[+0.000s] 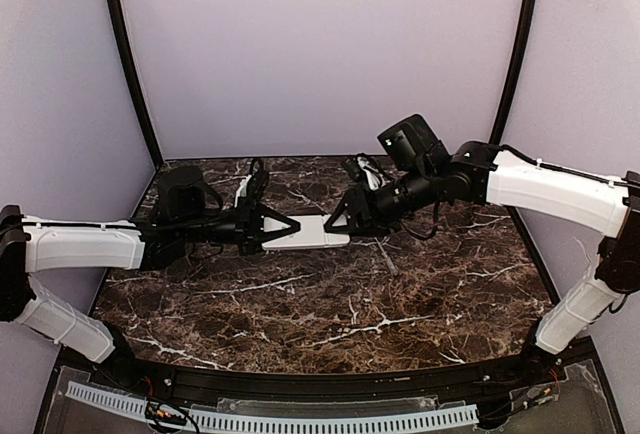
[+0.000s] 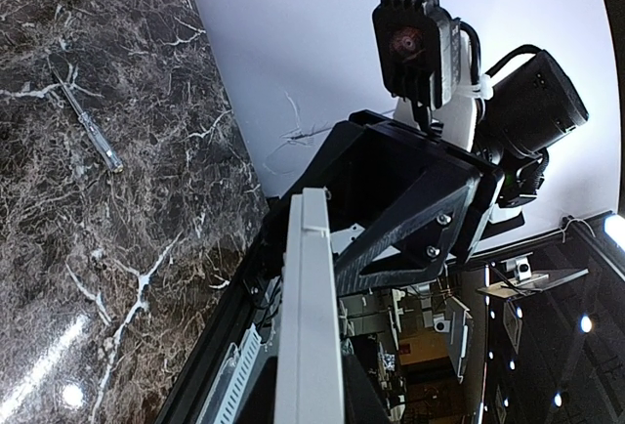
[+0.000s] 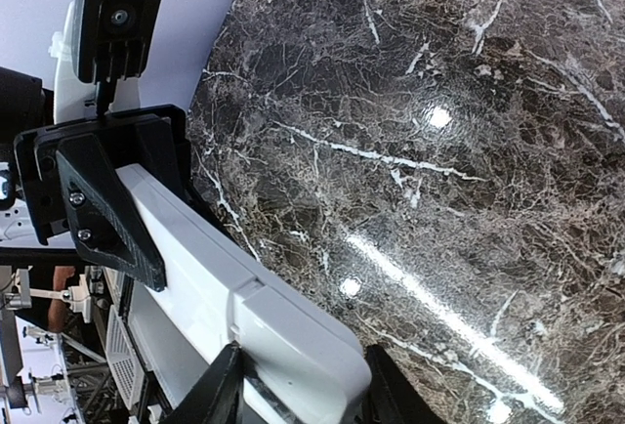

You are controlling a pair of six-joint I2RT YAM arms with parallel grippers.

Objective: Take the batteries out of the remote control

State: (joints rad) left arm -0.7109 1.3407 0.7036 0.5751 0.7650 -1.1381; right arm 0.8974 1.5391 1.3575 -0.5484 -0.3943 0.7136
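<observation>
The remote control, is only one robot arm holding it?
No, the left end effector and the right end effector each clamp one end of the remote control.

I see room over the near table [image 1: 330, 334]. The remote control [image 1: 312, 233], clamped between left pincer [image 1: 288, 227] and right pincer [image 1: 338, 224], bars the middle; a thin tool [image 2: 88, 126] lies on the table.

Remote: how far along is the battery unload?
Done: the remote is picked up, with the left end effector clamped on one end and the right end effector on the other. In hand: the two hold it above the table. Left: the unloading itself. No batteries show anywhere, and these views cannot tell whether the cover is off.
</observation>
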